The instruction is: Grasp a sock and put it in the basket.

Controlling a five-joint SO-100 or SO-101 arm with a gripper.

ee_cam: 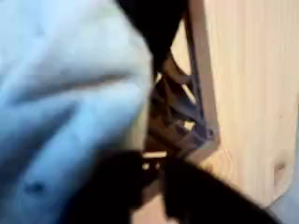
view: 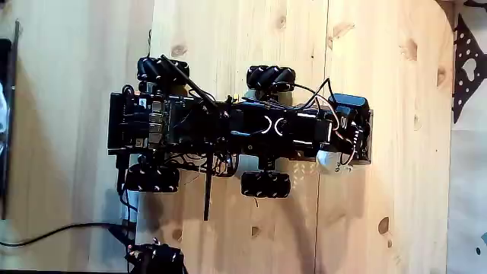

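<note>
Sock fabric — a soft, whitish lump [ee_cam: 65,103] with a faint bluish cast — is spreading across the left and centre of the wrist view, pressing right up against the camera. Dark blurred gripper parts [ee_cam: 154,182] are lying along the bottom edge and top centre of that view; whether the fingers are clamping the fabric I cannot tell. Just right of the sock, the small black bin with lattice walls [ee_cam: 192,112] is showing one corner against the pale wooden tabletop [ee_cam: 257,93].

In the fixed view, a black wheeled robot base [view: 228,129] is sitting on the wood with its arm stretching rightward — a bit of white [view: 326,158] is peeking out beside the black bin [view: 364,141] at the arm's right end. A white cloth printed with a black pennant bearing a white heart is lying at the right edge.
</note>
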